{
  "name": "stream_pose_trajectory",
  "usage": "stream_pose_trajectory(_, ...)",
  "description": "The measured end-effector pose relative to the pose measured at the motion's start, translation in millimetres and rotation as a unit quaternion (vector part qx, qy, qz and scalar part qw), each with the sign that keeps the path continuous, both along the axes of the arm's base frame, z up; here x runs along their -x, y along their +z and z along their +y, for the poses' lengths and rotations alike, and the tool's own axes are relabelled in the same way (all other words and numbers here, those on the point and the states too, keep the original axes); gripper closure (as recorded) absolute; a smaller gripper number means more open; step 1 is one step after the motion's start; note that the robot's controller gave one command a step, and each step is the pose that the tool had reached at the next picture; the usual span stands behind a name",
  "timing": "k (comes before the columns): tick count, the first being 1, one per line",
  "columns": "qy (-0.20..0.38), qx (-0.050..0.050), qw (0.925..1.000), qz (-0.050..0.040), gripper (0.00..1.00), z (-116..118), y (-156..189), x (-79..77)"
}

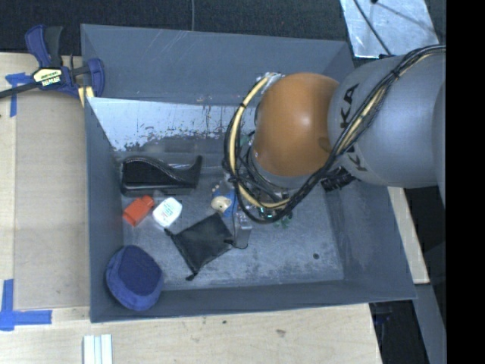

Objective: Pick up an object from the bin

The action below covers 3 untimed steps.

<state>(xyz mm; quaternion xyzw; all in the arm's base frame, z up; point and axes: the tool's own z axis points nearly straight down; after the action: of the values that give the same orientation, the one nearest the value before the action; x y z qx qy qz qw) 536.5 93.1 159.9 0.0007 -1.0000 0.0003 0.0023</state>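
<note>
In the grey metal bin (102, 226), the end effector (241, 233) hangs low over mid-floor (apart or together, I cannot tell). It is at the right edge of a flat black pouch (198, 245), which lies diagonally to its left.

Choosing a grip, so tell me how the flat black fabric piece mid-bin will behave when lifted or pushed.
The black fabric piece lies flat with a crumpled, uneven outline, so it is probably floppy and would droop from a pinch. It looks thin, hence likely light. Pushed, it would probably bunch up rather than slide or roll.
</note>
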Motion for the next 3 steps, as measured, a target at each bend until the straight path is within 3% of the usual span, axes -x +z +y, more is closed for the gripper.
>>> stream_pose_trajectory(1, 0.187, -0.001, 0.9823, -0.0011, 0.0, 34.8, -91.2, 19.7)
stream_pose_trajectory(2, 0.185, -0.001, 0.9826, -0.0055, 0.0, 38.8, -57.8, 13.0)
stream_pose_trajectory(3, 0.21, -0.001, 0.9778, -0.0017, 0.0, 40.7, -59.0, 18.8)
